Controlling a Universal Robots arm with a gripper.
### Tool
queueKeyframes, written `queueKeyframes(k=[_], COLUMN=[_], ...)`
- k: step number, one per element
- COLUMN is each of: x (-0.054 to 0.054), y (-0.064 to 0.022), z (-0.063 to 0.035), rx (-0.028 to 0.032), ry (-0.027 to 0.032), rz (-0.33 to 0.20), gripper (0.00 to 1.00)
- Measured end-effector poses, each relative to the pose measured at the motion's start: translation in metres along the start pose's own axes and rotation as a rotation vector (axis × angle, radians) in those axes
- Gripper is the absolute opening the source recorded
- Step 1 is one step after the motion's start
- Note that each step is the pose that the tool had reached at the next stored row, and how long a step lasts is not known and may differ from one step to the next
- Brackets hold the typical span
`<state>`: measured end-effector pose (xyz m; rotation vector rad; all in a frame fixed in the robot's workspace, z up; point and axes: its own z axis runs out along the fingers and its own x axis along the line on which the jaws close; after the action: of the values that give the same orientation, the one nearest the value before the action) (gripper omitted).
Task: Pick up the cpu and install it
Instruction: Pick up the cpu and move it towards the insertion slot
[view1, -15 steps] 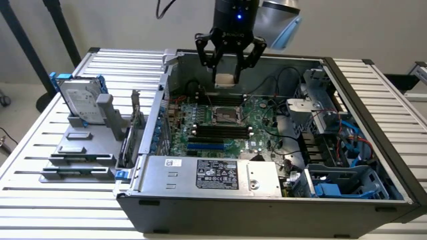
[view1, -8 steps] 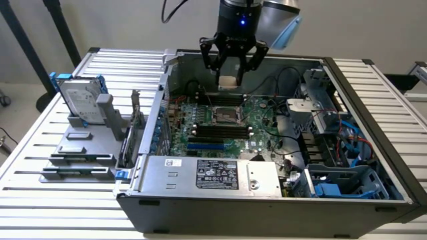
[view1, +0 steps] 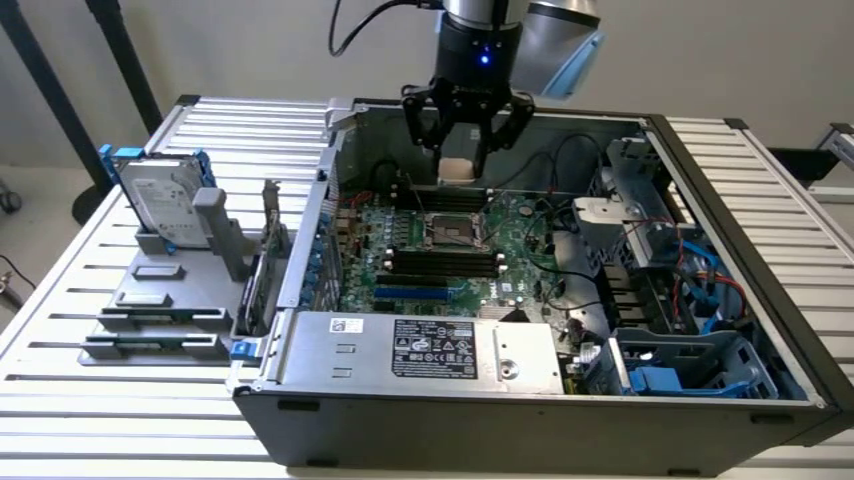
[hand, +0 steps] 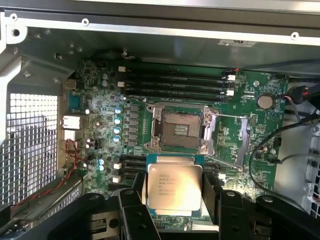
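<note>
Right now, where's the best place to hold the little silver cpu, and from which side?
By two opposite thin edges, from straight above, as the gripper holds it. The cpu is a flat, level square: only its edges offer a pinch, and its underside is left free for the open socket.

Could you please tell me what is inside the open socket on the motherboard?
Only its bare contact field shows; the socket is empty. The cpu, held by the gripper, covers board beside it.
</note>
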<state>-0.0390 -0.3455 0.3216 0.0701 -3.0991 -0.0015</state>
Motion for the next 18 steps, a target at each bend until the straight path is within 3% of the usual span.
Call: queueKeyframes(k=[7, 18], x=[-0.001, -0.008], y=[0.0057, 0.0152], z=[0.0114, 0.0269], rx=[-0.0173, -0.0260], ry=[-0.0008, -0.0013], rz=[0.006, 0.013], gripper=[0.55, 0.55])
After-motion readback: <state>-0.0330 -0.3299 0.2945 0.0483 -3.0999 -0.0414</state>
